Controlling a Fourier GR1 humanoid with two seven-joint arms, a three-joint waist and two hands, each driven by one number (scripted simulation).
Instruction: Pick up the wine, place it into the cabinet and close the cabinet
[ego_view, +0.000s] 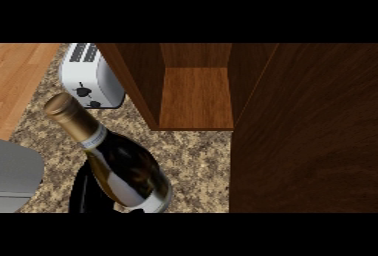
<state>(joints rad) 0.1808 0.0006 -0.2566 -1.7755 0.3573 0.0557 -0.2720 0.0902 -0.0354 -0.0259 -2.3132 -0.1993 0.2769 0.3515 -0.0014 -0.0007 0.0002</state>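
The wine bottle (118, 162) is dark glass with a gold foil neck and a white label. It hangs tilted above the counter at the lower left, its neck pointing up and left. My right hand (87, 192) comes up from the lower edge and is curled round the bottle's lower body; the bottle hides most of it. The wooden cabinet (196, 97) stands open at the top centre, and its bare shelf lies up and right of the bottle. Its open door (303, 130) fills the right side. Of my left arm only the grey forearm (18, 175) shows, at the left edge.
A white toaster (92, 77) stands on the speckled granite counter (196, 160), just left of the cabinet's side wall and behind the bottle's neck. A light wood surface (22, 75) borders the counter at the upper left.
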